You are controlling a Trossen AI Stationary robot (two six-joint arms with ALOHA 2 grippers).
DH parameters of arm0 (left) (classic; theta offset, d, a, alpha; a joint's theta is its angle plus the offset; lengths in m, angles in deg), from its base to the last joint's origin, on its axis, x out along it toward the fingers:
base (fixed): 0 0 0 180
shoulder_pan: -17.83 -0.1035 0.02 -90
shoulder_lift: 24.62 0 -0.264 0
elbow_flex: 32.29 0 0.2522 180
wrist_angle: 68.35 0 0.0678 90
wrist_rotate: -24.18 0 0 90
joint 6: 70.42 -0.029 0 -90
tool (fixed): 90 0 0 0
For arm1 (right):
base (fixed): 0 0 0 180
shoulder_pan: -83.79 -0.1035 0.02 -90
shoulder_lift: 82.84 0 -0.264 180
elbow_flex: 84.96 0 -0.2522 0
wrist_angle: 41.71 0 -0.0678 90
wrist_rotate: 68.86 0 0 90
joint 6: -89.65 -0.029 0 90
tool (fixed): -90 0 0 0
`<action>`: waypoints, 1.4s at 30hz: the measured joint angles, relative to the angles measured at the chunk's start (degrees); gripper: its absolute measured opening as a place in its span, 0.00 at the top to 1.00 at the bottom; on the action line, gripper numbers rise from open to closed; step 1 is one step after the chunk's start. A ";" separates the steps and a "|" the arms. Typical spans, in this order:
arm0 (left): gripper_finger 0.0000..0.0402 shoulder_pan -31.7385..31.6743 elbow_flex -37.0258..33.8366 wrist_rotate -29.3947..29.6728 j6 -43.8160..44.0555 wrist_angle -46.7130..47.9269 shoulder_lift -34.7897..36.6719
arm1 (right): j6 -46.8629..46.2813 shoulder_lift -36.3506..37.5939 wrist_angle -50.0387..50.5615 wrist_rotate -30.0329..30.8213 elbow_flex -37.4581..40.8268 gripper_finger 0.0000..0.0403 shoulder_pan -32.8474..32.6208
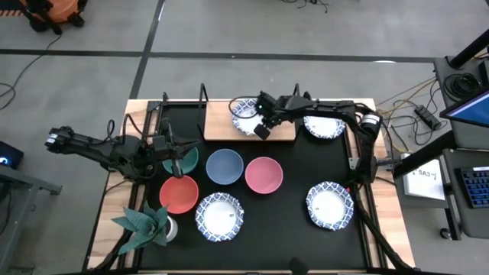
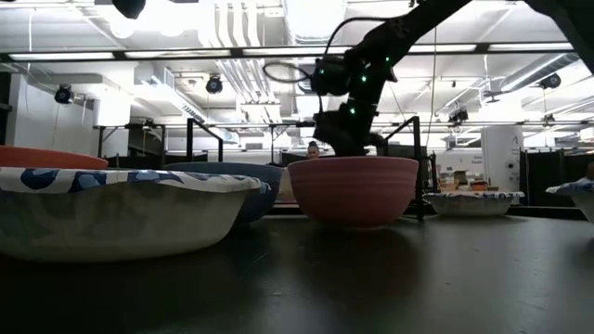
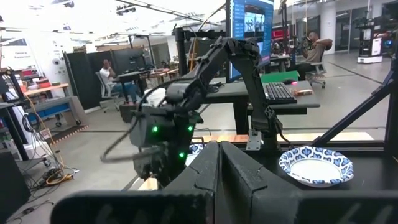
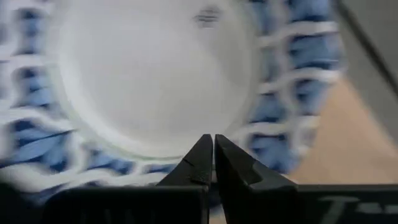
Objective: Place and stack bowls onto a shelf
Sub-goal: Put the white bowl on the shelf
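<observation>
The light-wood shelf (image 1: 279, 126) stands at the table's far edge. One patterned bowl (image 1: 243, 121) sits on its middle. My right gripper (image 1: 260, 130) is shut just above that bowl (image 4: 155, 74), its tips over the near rim. Another patterned bowl (image 1: 323, 127) rests just right of the shelf. The green bowl (image 1: 187, 159), blue bowl (image 1: 225, 166), pink bowl (image 1: 263, 174) and red bowl (image 1: 179, 194) sit on the black tabletop, with two patterned bowls (image 1: 220, 216) (image 1: 330, 205) nearer. My left gripper (image 1: 176, 163) is shut over the green bowl, pointing level toward the right.
A green star-shaped plant in a white pot (image 1: 145, 225) stands at the near left corner. Black upright supports (image 1: 203, 95) rise at the shelf's far left. The right part of the shelf board (image 1: 284, 131) is bare, as is the tabletop between the pink bowl and the right patterned bowl.
</observation>
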 joint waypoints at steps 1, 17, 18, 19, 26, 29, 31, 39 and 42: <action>1.00 0.00 0.00 0.00 0.01 0.02 0.01 | 0.04 0.22 -1.14 -0.79 -0.09 0.98 -0.06; 1.00 0.00 0.00 0.00 -0.40 0.08 -0.04 | 8.26 3.88 11.92 2.75 -0.21 0.98 -1.11; 1.00 0.00 0.00 0.00 -0.40 0.07 -0.04 | 8.19 4.40 13.16 2.91 -0.51 0.98 -1.11; 1.00 0.00 0.00 0.00 -0.40 0.08 -0.04 | 8.08 4.61 14.56 3.13 -0.99 0.98 -1.06; 1.00 0.00 0.00 -0.02 -0.73 0.09 -0.04 | 11.20 4.74 18.56 2.88 -2.05 0.98 -1.11; 1.00 0.00 0.00 0.00 -0.79 0.17 -0.04 | 14.43 4.74 23.06 0.11 -2.05 0.98 -1.02; 1.00 -0.02 0.00 0.00 -0.80 0.23 -0.09 | 16.73 4.74 24.25 -2.08 -1.89 0.98 -1.24; 1.00 -0.02 0.02 0.00 -1.53 0.31 -0.30 | 19.71 2.69 16.29 -0.05 -0.51 0.98 -3.02; 1.00 -0.02 0.02 0.00 -1.53 0.31 -0.30 | 21.68 1.02 11.61 0.22 -0.52 0.98 -3.19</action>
